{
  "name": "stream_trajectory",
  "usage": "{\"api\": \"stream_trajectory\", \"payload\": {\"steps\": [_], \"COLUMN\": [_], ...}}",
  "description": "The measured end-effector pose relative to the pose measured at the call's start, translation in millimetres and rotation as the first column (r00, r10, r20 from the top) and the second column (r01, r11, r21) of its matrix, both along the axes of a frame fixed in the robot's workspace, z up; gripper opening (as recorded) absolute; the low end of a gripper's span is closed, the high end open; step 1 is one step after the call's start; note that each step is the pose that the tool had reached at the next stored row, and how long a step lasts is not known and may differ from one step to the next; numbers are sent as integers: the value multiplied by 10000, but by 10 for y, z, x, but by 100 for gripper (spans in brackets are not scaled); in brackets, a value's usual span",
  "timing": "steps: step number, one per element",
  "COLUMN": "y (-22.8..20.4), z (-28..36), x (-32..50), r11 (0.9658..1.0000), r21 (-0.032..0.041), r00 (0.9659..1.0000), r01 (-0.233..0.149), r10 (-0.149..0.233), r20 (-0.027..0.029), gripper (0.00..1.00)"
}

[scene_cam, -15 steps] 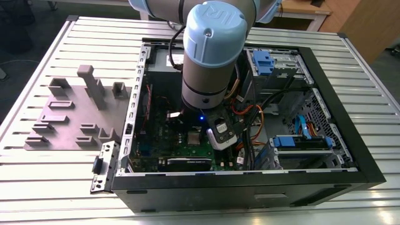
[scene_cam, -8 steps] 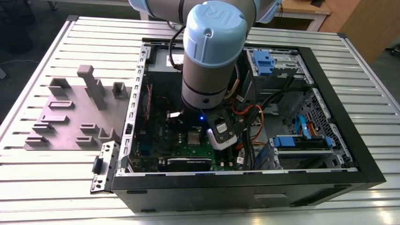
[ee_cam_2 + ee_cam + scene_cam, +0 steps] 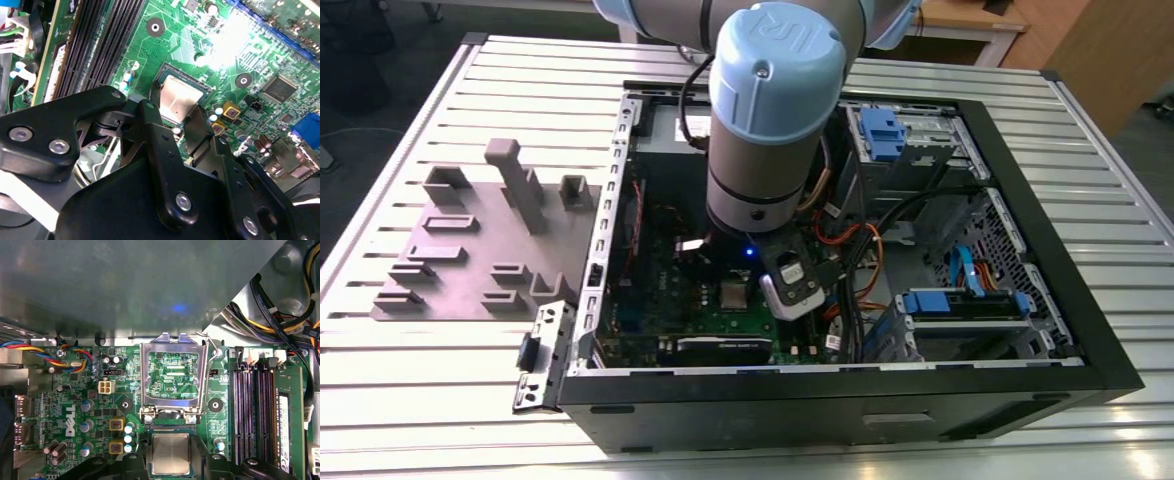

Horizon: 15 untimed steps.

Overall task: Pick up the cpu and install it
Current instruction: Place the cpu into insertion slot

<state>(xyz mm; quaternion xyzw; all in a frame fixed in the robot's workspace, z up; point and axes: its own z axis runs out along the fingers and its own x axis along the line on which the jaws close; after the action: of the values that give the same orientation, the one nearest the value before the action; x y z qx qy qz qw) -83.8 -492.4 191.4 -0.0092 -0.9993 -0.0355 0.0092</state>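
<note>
- Inside the computer case (image 3: 854, 405) on the tabletop (image 3: 1107, 200), the arm reaches down over the green motherboard (image 3: 75, 405). A grey tray (image 3: 454, 250) lies at 9 o'clock of the case in the exterior view.
- Location: the cpu (image 3: 170, 454) lies flat at the socket position, just beside the hinge of the swung-open metal frame (image 3: 145, 375). How deep it is seated cannot be told.
- Hand (image 3: 176, 114): it straddles the cpu on two opposite edges in both wrist views. Whether it is clamped on the chip or just clear of it cannot be told.
- Handling, as judged: light, stiff and thin, with a smooth metal top that offers little friction. The underside contacts are probably fragile.
- Hold point: grip the two opposite edges of the paler rim, level, with light force. Avoid the top face and the underside.
</note>
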Motion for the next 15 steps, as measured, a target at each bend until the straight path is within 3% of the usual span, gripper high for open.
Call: {"api": "stream_trajectory", "payload": {"steps": [7, 8, 15], "y": [0, 0, -1], "z": [-1, -1, 9], "x": [-1, -1, -2], "r11": [10000, 10000, 10000], "r21": [1, 2, 0], "r00": [10000, 10000, 10000], "r01": [0, 1, 0], "r10": [0, -1, 0], "r20": [3, 2, -1], "gripper": [48, 53, 53]}}
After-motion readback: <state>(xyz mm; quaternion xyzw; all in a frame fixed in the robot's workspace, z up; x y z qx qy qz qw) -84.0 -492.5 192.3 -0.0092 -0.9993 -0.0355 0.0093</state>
